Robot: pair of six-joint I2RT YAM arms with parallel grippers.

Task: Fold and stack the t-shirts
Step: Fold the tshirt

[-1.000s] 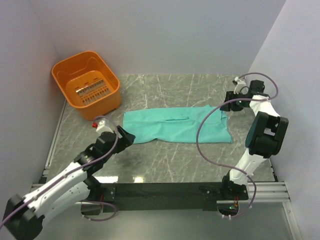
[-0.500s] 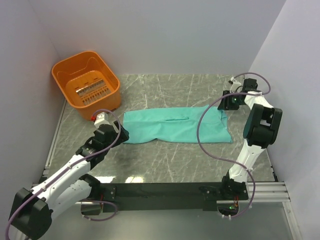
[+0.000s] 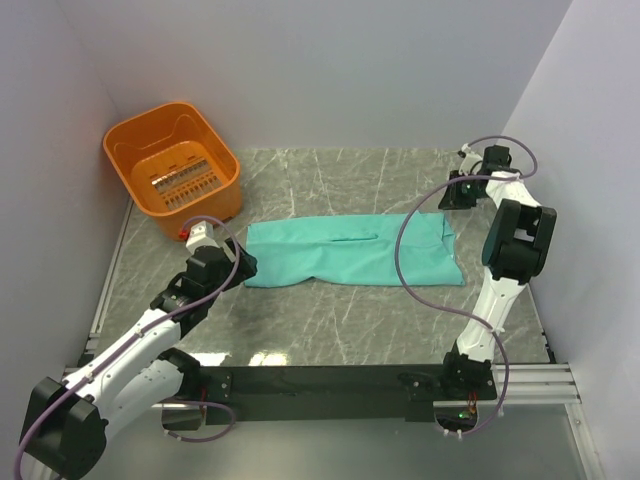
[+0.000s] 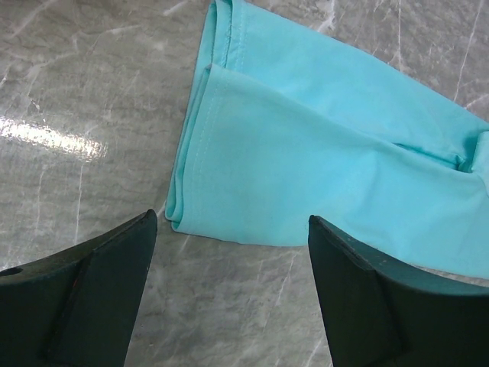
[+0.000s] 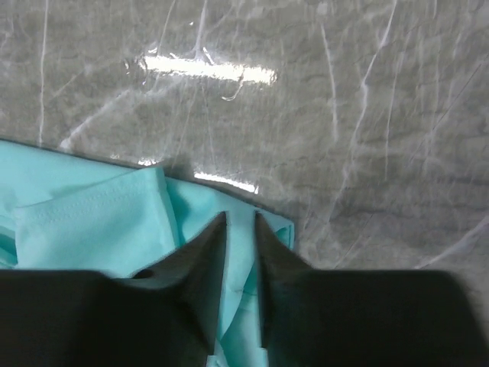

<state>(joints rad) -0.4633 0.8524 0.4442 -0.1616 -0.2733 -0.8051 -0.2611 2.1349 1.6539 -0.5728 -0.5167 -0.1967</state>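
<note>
A teal-green t-shirt (image 3: 352, 250) lies flat on the marble table, folded into a long band running left to right. My left gripper (image 3: 240, 265) is wide open and empty, just short of the shirt's left end (image 4: 229, 176), with bare table between its fingers (image 4: 92, 298). My right gripper (image 3: 453, 197) is over the shirt's far right corner (image 5: 267, 229). Its jaws stand a narrow gap apart, and the cloth shows through the gap. A folded sleeve (image 5: 92, 222) lies to the left of the right fingers (image 5: 191, 283).
An orange plastic basket (image 3: 172, 166) stands at the back left, close to the left wall. Grey walls close in the table at the left, back and right. Purple cables loop from both arms over the table's left and right sides.
My left gripper moved back and left, off the shirt's left end. My right wrist swung further back towards the wall, its fingers staying near the shirt's far right corner. The shirt has not moved.
</note>
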